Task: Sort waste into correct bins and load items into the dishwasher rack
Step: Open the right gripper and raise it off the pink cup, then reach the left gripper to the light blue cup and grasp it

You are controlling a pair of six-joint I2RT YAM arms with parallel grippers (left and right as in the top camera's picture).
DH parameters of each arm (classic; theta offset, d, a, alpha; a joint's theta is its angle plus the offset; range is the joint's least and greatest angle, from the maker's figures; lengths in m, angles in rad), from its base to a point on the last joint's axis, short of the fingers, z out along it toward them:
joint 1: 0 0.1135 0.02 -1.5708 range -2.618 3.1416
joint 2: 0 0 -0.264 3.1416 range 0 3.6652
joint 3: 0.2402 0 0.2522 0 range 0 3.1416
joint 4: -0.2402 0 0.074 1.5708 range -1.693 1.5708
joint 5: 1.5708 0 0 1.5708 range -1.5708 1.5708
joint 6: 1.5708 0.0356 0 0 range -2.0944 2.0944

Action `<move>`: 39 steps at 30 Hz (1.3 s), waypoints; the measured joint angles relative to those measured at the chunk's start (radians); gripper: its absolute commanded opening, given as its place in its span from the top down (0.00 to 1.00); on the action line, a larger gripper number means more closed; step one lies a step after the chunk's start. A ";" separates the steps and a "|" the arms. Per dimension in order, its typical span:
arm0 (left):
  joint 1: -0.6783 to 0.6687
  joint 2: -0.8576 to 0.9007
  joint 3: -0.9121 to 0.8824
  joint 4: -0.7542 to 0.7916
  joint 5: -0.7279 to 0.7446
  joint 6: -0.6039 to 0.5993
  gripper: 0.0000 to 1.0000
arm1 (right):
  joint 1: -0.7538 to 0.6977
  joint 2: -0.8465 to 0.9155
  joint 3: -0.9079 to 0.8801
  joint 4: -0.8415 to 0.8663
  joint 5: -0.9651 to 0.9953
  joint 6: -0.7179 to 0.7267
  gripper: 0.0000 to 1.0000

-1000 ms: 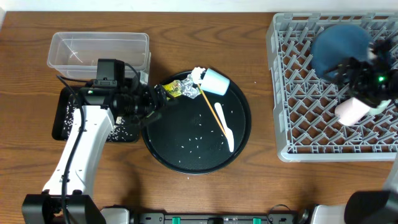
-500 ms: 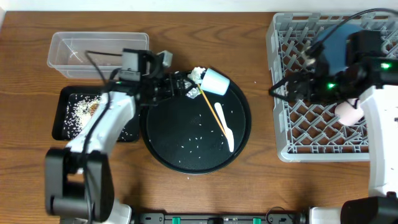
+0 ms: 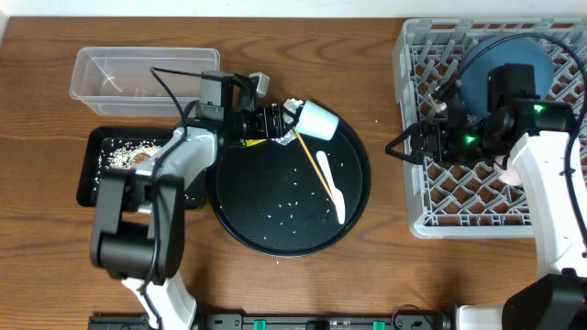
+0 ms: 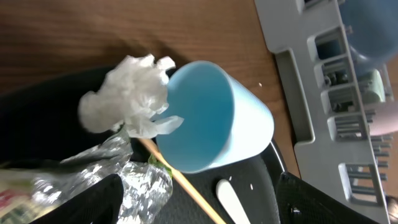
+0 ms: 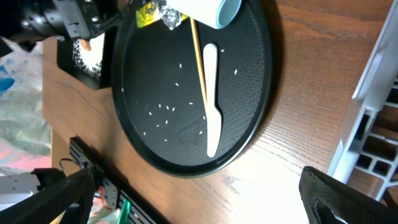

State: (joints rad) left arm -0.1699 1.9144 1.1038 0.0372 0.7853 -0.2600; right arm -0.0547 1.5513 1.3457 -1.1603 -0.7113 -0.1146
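left fingers (image 4: 93,202) spread wide, empty, just beside crumpled silver foil (image 4: 134,183) and white tissue (image 4: 127,93). light blue cup (image 3: 317,120) lies tipped on round black tray (image 3: 240,229), near white knife (image 3: 332,189). right fingers (image 5: 348,199) fully apart, empty, at grey rack (image 3: 413,197) edge.

I'm seeing the light blue cup (image 4: 214,115) lying on its side on the round black tray (image 4: 43,112), its mouth facing me, with crumpled white tissue (image 4: 127,96) touching its rim. Silver foil (image 4: 124,180) is lying just below, and the white knife (image 4: 233,199) is showing near it.
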 measured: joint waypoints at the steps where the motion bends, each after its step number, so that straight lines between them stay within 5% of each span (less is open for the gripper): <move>1: -0.002 0.014 0.000 0.018 0.016 0.000 0.20 | 0.000 0.000 -0.009 0.009 0.000 0.000 0.01; 18: -0.100 0.047 0.000 0.112 0.091 -0.001 0.22 | 0.000 0.000 -0.096 0.072 0.000 0.001 0.01; 22: -0.100 0.047 0.000 0.059 0.093 -0.003 0.49 | 0.000 0.000 -0.096 0.074 0.000 0.001 0.01; 27: -0.100 0.047 0.000 0.032 0.096 -0.006 0.57 | 0.000 0.000 -0.097 0.074 0.000 0.001 0.01; 33: -0.100 0.047 0.000 0.029 0.099 -0.019 0.79 | 0.000 0.000 -0.097 0.071 0.000 0.001 0.01; 39: -0.100 0.047 0.000 0.032 0.106 -0.034 0.79 | 0.000 0.000 -0.097 0.069 0.000 0.001 0.01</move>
State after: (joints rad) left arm -0.2703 1.9617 1.1042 0.0692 0.8917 -0.2943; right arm -0.0547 1.5513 1.2484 -1.0912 -0.7113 -0.1139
